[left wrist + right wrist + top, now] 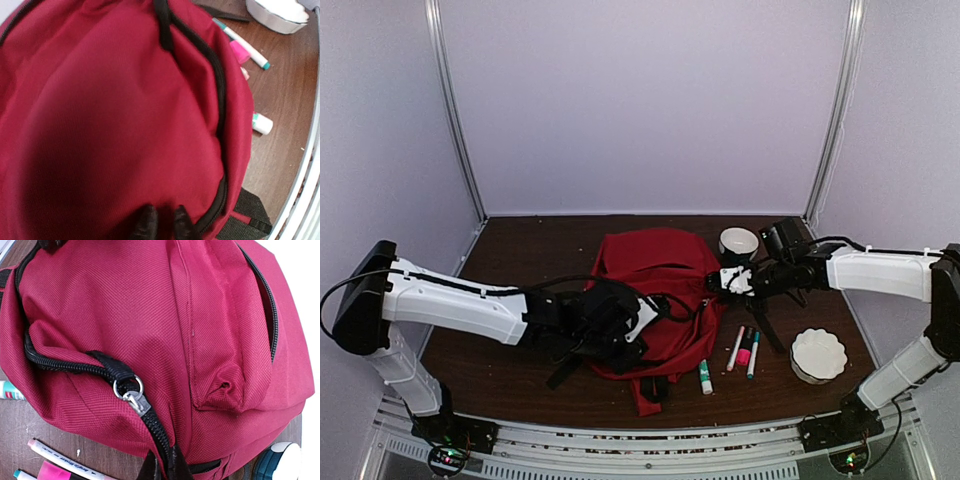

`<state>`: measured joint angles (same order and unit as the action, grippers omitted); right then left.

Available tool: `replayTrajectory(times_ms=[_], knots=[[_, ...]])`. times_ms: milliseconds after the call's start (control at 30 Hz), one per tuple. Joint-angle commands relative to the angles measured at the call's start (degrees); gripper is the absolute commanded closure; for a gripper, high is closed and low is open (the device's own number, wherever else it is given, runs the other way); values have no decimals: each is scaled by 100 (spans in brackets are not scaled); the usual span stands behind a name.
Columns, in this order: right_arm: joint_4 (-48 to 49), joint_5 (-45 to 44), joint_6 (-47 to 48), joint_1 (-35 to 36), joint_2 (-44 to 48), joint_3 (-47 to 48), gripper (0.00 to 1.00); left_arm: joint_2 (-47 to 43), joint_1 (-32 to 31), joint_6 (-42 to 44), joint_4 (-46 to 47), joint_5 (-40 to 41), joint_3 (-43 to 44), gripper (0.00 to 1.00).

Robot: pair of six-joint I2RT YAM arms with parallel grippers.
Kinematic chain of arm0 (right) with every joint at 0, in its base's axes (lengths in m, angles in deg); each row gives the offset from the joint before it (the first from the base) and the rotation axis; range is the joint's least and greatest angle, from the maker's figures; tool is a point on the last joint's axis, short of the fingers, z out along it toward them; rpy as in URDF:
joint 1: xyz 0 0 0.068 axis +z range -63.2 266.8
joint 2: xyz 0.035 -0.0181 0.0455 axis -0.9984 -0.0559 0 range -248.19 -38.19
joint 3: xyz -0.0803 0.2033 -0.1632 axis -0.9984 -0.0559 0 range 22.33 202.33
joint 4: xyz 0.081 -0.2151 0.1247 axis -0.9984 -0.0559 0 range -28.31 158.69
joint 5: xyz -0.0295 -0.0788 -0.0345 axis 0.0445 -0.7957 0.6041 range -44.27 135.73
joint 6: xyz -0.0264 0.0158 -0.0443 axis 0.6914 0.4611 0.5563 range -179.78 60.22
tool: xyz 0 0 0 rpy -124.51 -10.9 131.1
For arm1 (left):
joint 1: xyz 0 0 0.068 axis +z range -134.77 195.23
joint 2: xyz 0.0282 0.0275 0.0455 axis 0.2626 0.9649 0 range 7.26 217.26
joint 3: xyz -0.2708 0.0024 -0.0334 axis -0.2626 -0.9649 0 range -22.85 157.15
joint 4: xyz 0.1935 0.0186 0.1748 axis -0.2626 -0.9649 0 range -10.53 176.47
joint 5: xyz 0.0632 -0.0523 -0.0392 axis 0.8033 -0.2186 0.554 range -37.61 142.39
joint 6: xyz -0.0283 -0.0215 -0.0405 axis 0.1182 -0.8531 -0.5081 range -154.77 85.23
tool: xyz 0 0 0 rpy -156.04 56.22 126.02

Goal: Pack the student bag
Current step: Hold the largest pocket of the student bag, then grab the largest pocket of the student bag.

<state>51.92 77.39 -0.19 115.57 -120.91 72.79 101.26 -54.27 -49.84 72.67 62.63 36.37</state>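
Right gripper (165, 466) is clamped shut on the zip (159, 432) of the student bag (665, 270), which lies at the centre of the top view. Left gripper (164, 226) is moving over its red fabric, fingertips nearly together; you cannot tell whether it grips. Markers (745, 352) lie right of it.

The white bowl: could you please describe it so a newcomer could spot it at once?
Start at the big red backpack mid-table. Right of it lie three markers; beyond them sits the bowl. It alone has a scalloped rim, unlike the smooth round container farther back.
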Motion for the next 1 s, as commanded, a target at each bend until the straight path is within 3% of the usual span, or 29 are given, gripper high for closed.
replayTrajectory(times_ms=[0, 100, 300, 500, 833, 967], knots=[[347, -33, -301, -82, 255, -104, 97, -216, 18, -201, 1308, -279, 44, 65], [513, 62, -396, -83, 370, -245, 97, -33, 177, -140, 1978, -875, 201, 52], [627, 129, -525, -69, 511, -344, 97, 648, 733, -374, 2725, -2545, 664, 59], [749, 173, -593, -52, 589, -406, 96, 1264, 1054, -295, 2697, -3258, 1139, 59], [715, 227, -662, 13, 565, -342, 96, 1923, 1149, -227, 2589, -3330, 1640, 63], [704, 227, -678, 45, 539, -336, 96, 2062, 1155, -199, 2571, -3309, 1786, 71]])
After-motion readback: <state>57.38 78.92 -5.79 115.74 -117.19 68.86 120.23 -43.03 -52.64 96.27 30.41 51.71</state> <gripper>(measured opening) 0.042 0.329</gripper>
